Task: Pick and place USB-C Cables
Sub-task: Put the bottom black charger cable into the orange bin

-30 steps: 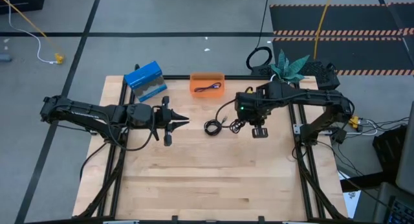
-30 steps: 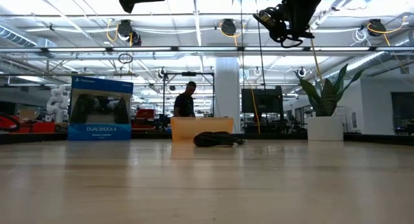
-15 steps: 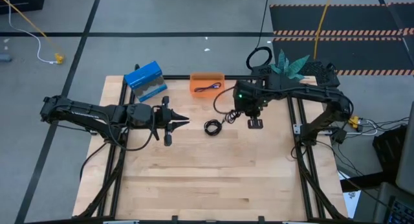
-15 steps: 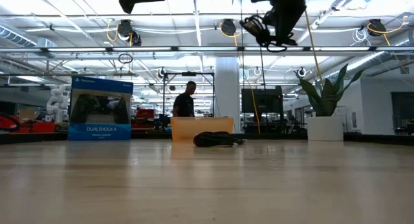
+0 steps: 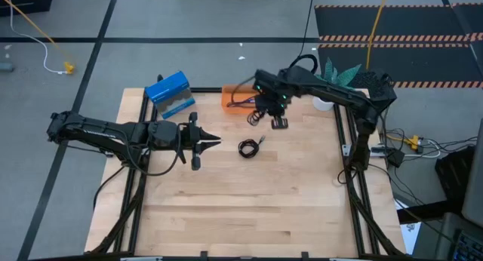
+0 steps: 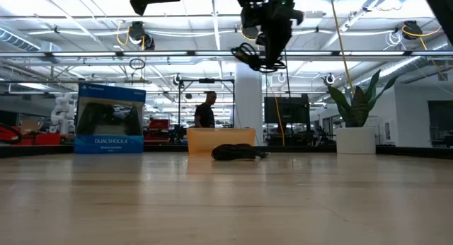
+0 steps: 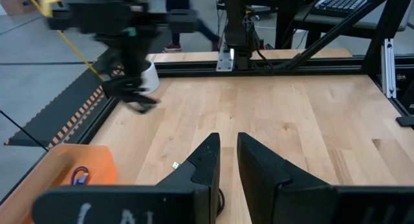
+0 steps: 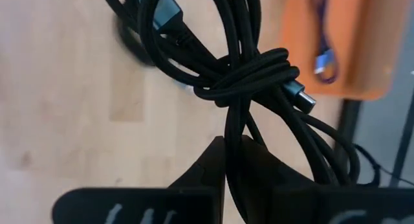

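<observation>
My right gripper (image 5: pixel 263 112) hangs high over the table's far part, just beside the orange bin (image 5: pixel 235 92), shut on the black loose tangle (image 8: pixel 242 68). In the low view the tangle (image 6: pixel 252 57) dangles below the gripper (image 6: pixel 267 38). The purple-blue cable (image 8: pixel 321 56) lies in the bin. The black tight coil (image 5: pixel 247 148) rests flat on the wood near the table's middle, also seen in the low view (image 6: pixel 237 152). My left gripper (image 5: pixel 214 143) waits slightly open, level above the table, to the left of the coil. My right gripper pinches a few strands of the black tangle just under its knot (image 8: pixel 235 123) between its two fingers. The fingers point down from above. The tangle hangs below them, lifted clear of the table, with a plug end (image 8: pixel 301 96) sticking out sideways.
A blue game-controller box (image 5: pixel 170 95) stands at the far left of the table. A potted plant (image 5: pixel 339 75) stands at the far right corner. Black frame rails (image 5: pixel 355 189) run along the table's sides. Bare wood lies toward the near edge.
My right gripper has travelled toward the table's far edge and left, from right of the coil to beside the orange bin. It stayed high and shut, carrying the black tangle along. The coil has not moved.
</observation>
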{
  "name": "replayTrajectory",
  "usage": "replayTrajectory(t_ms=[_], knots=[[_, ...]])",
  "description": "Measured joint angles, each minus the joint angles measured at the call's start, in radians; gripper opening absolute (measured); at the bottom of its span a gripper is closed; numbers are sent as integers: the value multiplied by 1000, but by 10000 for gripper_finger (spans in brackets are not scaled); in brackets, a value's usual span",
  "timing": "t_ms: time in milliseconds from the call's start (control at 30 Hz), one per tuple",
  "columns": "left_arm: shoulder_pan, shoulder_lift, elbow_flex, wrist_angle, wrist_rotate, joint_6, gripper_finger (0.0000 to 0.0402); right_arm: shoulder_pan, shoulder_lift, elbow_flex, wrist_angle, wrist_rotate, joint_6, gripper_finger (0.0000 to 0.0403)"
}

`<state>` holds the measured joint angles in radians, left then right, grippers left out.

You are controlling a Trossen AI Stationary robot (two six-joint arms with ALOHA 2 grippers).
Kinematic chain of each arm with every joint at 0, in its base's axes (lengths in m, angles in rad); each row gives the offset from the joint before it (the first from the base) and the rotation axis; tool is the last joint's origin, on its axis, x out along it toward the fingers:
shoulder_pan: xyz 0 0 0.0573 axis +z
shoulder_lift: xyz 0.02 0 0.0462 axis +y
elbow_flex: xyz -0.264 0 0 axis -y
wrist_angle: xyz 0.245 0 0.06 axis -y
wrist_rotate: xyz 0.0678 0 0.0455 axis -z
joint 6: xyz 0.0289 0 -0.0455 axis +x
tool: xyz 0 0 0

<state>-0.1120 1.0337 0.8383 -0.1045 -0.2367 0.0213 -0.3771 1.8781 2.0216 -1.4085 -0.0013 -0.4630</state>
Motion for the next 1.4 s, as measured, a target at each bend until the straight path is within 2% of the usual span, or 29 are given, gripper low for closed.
replayTrajectory(t_ms=[233,400,900,1167,1400], knots=[[0,0,0,-2,0,1,58,-73,152,208,0,3,-83,15],[0,0,0,-3,0,1,58,-102,227,278,34,4,-124,15],[0,0,0,-1,0,3,58,-152,364,280,223,-5,-151,15],[0,0,0,1,0,3,58,-175,464,280,260,-30,-151,15],[0,0,0,2,0,7,58,-194,495,279,330,-31,-153,15]])
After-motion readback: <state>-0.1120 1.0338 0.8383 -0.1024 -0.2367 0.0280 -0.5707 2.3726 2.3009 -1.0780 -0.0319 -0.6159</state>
